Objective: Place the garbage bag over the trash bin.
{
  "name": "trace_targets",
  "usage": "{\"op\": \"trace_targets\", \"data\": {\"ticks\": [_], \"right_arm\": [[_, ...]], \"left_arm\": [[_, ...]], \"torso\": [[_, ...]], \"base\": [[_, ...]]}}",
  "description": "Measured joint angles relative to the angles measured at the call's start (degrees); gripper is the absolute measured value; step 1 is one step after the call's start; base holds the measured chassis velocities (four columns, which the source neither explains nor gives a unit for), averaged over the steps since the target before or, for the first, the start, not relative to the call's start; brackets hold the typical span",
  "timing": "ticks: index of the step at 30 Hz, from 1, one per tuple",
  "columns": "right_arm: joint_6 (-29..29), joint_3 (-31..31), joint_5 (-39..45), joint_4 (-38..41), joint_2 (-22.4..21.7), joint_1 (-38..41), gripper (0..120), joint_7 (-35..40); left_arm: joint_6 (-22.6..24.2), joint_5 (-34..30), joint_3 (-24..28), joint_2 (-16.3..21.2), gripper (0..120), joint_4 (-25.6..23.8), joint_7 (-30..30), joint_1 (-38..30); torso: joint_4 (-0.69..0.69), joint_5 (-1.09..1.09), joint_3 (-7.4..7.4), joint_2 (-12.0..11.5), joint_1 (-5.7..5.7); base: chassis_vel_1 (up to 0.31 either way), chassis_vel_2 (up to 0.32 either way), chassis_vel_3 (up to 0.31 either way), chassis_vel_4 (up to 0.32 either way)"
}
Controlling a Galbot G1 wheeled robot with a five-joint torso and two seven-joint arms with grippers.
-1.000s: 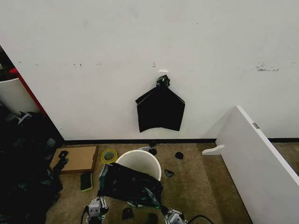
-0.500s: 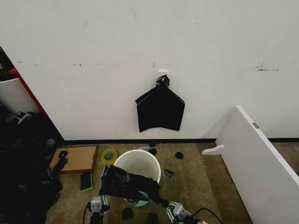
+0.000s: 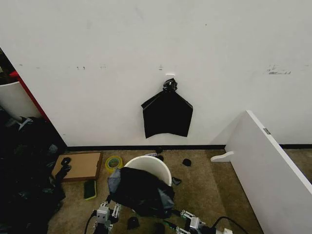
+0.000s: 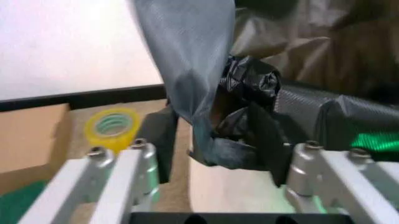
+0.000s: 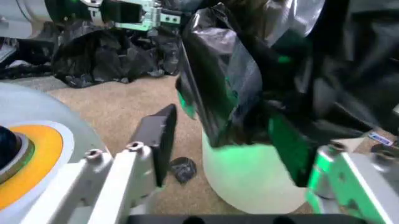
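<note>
Both the left gripper [image 3: 107, 213] and right gripper [image 3: 191, 222], jaws wide around garbage bag [image 3: 140, 190] film, should spread its mouth evenly and carry it toward 12 o'clock past the trash bin [image 3: 151, 163] rim.

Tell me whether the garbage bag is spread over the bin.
Partly: the garbage bag drapes the trash bin's near rim; the far rim shows bare.

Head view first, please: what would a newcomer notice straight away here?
The black garbage bag draped over the near side of the white trash bin on the floor. The left gripper and right gripper sit at its lower corners, open around its edge. Behind, a black bundle hangs on the wall.
</note>
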Motion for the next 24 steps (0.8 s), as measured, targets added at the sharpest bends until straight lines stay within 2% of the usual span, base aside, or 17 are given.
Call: {"op": "trace_targets", "data": {"ticks": [3, 5, 8, 10, 12, 14, 15, 20, 24], "right_arm": [[0.3, 0.4, -0.3, 0.3, 0.4, -0.4, 66, -0.1], [0.3, 0.4, -0.4, 0.3, 0.6, -0.4, 70, -0.1], [0.5, 0.4, -1.0, 0.3, 1.2, -0.5, 83, -0.1], [0.6, 0.5, -1.5, 0.3, 1.5, -0.5, 89, -0.1], [0.6, 0.5, -1.7, 0.2, 1.6, -0.5, 92, -0.2], [0.7, 1.1, -2.5, -0.1, 1.7, -0.4, 99, -0.5], [0.7, 1.4, -2.6, -0.2, 1.7, -0.4, 100, -0.8], [0.7, 5.9, -3.4, -2.1, 1.7, 0.9, 100, -6.6], [0.7, 8.5, -2.9, -2.4, 1.4, 1.4, 100, -10.2]], "left_arm": [[-1.4, -3.2, -2.2, 1.4, 65, 1.2, 10.6, 0.0], [-1.7, -3.5, -2.8, 1.6, 68, 1.6, 12.7, -0.1], [-2.8, -6.0, -6.2, 2.0, 80, 4.4, 22.6, -0.8], [-3.4, -7.5, -8.1, 2.1, 88, 6.4, 26.9, -1.6], [-3.6, -8.0, -8.8, 2.1, 90, 7.0, 28.2, -1.9], [-3.8, -9.8, -11.5, 2.1, 98, 9.7, 34.3, -3.6], [-3.8, -10.3, -12.2, 2.1, 99, 10.4, 36.1, -4.1], [-4.9, -11.0, -18.5, 2.9, 100, 14.9, 52.1, -8.1], [-6.5, -9.7, -20.8, 3.7, 100, 17.5, 55.0, -10.4]], "torso": [[0.00, -0.01, 0.00, 0.0, 0.00], [0.00, 0.00, 0.00, 0.0, 0.00], [0.00, -0.01, 0.00, 0.0, 0.00], [0.00, -0.01, 0.00, 0.0, 0.00], [0.00, -0.01, 0.00, 0.0, 0.00], [0.00, -0.02, 0.00, 0.0, 0.00], [0.00, -0.02, 0.00, 0.0, 0.00], [0.00, -0.01, 0.00, 0.0, 0.00], [0.00, -0.01, 0.00, 0.0, 0.00]], "base": [[0.000, 0.000, 0.000, 0.000], [0.000, 0.000, 0.000, 0.000], [0.000, 0.000, 0.000, 0.000], [0.000, 0.000, 0.000, 0.000], [0.000, 0.000, 0.000, 0.000], [0.000, 0.000, 0.000, 0.000], [0.000, 0.000, 0.000, 0.000], [0.000, 0.000, 0.000, 0.000], [0.000, 0.000, 0.000, 0.000]]}}
